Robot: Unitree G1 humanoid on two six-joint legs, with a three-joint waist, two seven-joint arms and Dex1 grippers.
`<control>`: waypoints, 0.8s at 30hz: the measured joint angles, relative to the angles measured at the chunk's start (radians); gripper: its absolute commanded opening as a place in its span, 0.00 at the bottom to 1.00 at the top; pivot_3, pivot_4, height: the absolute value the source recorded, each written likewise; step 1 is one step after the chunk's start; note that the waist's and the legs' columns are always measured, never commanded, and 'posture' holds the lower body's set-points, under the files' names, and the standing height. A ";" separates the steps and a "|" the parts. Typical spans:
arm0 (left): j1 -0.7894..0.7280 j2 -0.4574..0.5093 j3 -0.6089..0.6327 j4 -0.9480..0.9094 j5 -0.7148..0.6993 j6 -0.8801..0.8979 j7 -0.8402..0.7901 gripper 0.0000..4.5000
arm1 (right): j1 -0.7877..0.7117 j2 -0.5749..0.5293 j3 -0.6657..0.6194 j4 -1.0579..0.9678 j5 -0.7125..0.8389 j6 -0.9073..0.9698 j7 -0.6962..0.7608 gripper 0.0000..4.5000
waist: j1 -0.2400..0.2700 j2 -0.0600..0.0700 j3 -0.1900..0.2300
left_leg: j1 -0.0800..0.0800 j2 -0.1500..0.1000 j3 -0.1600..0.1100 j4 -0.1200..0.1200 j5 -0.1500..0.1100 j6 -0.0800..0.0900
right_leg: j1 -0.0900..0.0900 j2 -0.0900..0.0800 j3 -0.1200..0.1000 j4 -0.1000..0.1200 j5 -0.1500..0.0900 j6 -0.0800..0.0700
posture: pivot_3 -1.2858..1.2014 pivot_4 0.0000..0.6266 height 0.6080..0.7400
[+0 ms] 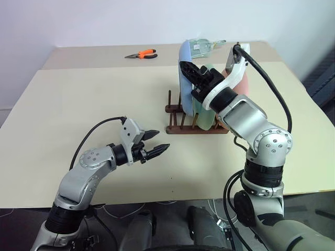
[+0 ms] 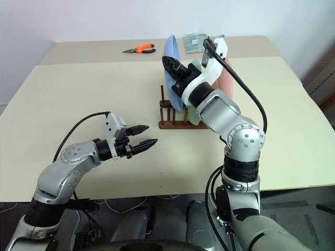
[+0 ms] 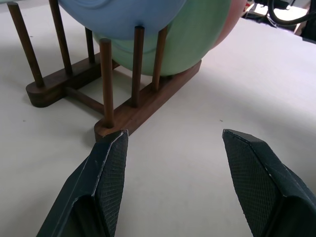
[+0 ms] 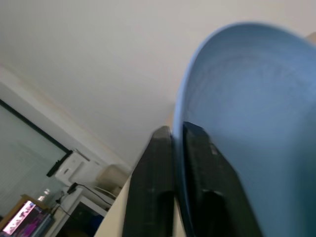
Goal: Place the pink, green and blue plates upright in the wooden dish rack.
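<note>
The blue plate [image 1: 184, 68] stands upright in the wooden rack [image 3: 143, 106], to the left of the green plate [image 3: 192, 47] and pink plate [image 1: 244, 81]. The right gripper [image 1: 189, 70] fingers clamp its rim; next, let go. The left gripper [image 1: 157, 144] fingers are apart above the desk [image 1: 78, 99].

An orange-handled pair of pliers [image 1: 142, 54] lies on the far table, well beyond the left gripper and a little to its left. A clear packet with a green card [image 2: 194, 42] lies on the same far table, just behind the right gripper. The beige table [image 1: 78, 104] stretches under both grippers.
</note>
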 measured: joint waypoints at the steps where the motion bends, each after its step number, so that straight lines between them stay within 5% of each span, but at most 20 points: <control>1: 0.000 0.000 0.000 0.000 0.000 0.000 0.000 0.69 | 0.000 -0.001 0.000 0.015 -0.001 0.001 0.002 0.45 | 0.000 0.000 0.000 | 0.000 0.000 0.000 0.000 0.000 0.000 | 0.000 0.000 0.000 0.000 0.000 0.000 | 0.52 0.24 1.00; 6: 0.000 0.000 0.000 0.000 0.000 0.000 0.001 0.69 | -0.001 -0.008 0.004 0.031 -0.017 0.001 0.020 1.00 | 0.000 0.000 0.000 | 0.000 0.000 0.000 0.000 0.000 0.000 | 0.000 0.000 0.000 0.000 0.000 0.000 | 0.52 0.24 1.00; 12: -0.006 -0.010 0.000 0.001 0.000 0.000 0.001 0.69 | -0.001 -0.027 0.006 0.028 -0.038 0.005 0.023 1.00 | 0.001 0.000 0.000 | 0.000 0.000 0.000 0.000 0.000 0.000 | 0.000 0.000 0.000 0.000 0.000 0.000 | 0.52 0.24 1.00; 15: -0.012 -0.012 -0.001 0.003 0.000 0.000 0.000 0.69 | -0.001 -0.033 0.005 0.028 -0.038 0.008 0.022 0.81 | 0.001 0.000 0.000 | 0.000 0.000 0.000 0.000 0.000 0.000 | 0.000 0.000 0.000 0.000 0.000 0.000 | 0.52 0.24 1.00; 22: -0.015 -0.013 -0.001 0.005 0.000 0.000 -0.001 0.69 | -0.025 -0.049 0.000 0.001 -0.012 0.020 0.018 0.01 | 0.001 0.000 0.000 | -0.001 0.000 0.000 0.000 0.000 0.000 | 0.000 0.000 0.000 0.000 0.000 0.000 | 0.52 0.24 1.00; 24: -0.015 -0.013 -0.001 0.005 0.000 0.000 -0.001 0.69 | -0.042 -0.054 -0.001 -0.011 0.001 0.021 0.014 0.01 | 0.000 0.001 0.000 | -0.001 0.000 0.000 0.000 0.000 0.000 | 0.000 0.000 0.000 0.000 0.000 0.000 | 0.52 0.24 1.00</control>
